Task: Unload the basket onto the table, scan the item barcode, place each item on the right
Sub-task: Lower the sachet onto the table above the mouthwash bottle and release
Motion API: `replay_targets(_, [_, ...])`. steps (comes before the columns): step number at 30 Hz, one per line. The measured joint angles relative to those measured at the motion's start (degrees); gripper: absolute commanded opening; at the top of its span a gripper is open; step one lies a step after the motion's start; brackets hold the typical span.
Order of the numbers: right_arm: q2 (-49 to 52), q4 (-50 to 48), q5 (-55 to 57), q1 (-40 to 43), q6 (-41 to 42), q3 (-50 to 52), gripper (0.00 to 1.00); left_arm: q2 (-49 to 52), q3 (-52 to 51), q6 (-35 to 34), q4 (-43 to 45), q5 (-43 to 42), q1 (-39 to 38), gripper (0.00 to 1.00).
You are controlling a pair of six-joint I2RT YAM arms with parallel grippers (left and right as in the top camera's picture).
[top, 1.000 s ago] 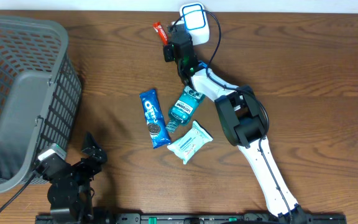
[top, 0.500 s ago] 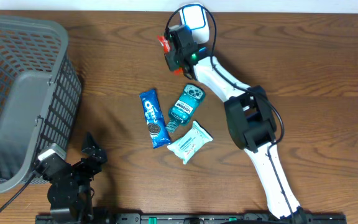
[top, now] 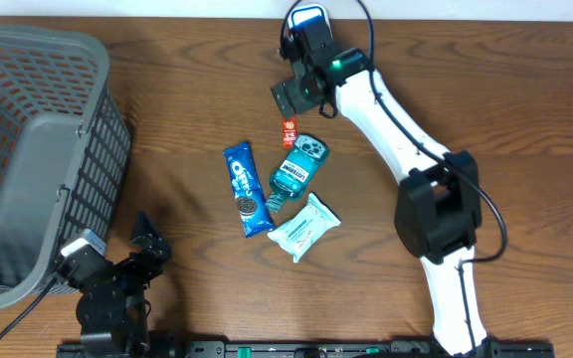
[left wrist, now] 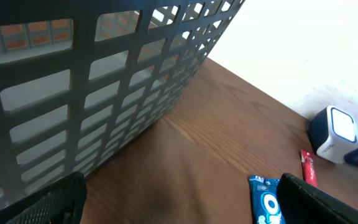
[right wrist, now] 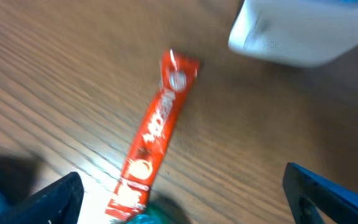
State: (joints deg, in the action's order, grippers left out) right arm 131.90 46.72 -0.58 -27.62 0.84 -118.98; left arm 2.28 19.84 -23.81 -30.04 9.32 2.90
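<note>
Red stick packet (top: 289, 132): flat on surface, between scanner (top: 309, 22) and mouthwash bottle (top: 298, 164). Right gripper (top: 288, 97): above packet, jaws spread wide, empty. Left gripper (top: 145, 242): beside basket (top: 28, 149), jaws spread wide, empty.

On the surface (top: 525, 119) before me I count four packaged goods: one red stick packet (top: 289, 132), one blue cookie pack (top: 248, 189), one teal mouthwash bottle (top: 296, 171) and one pale wipes pack (top: 303, 227). I also count one scanner (top: 306, 22) and one grey basket (top: 28, 149).
</note>
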Motion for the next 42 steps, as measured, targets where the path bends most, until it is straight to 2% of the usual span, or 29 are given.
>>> replay_targets(4, [-0.90, -0.13, -0.28, -0.55, 3.13, 0.00, 0.99, 0.00, 0.00, 0.00, 0.00, 0.00, 0.00, 0.98])
replay_targets(13, [8.48, -6.03, 0.17, -2.99, 7.52, 0.35, 0.99, 0.00, 0.00, 0.00, 0.00, 0.07, 0.00, 0.98])
replay_targets(17, [10.05, -7.54, 1.68, -3.43, 8.28, 0.70, 0.93, 0.00, 0.00, 0.02, 0.00, 0.50, 0.00, 0.98])
replay_targets(28, [10.23, -1.77, 4.44, -3.48, 12.20, 0.52, 0.47, 0.00, -3.43, 2.91, 0.11, 1.33, 0.00, 0.98])
replay_targets(30, [10.23, -0.98, 4.63, -3.54, 12.44, 0.42, 0.30, 0.00, -4.94, 3.02, -0.02, 1.33, 0.00, 0.98])
replay_targets(32, [10.21, -0.26, 4.55, -3.65, 12.57, 0.22, 0.04, 0.00, -6.16, 3.06, -0.15, 1.31, 0.00, 0.98])
replay_targets(33, [10.21, -0.07, 4.55, -3.72, 12.28, 0.20, 0.01, 0.00, -6.36, 3.08, -0.20, 1.31, 0.00, 0.98])
replay_targets(42, [10.21, -0.04, 4.22, -3.98, 12.33, 0.11, 0.01, 0.00, -6.36, 3.08, -0.04, 1.33, 0.00, 0.98])
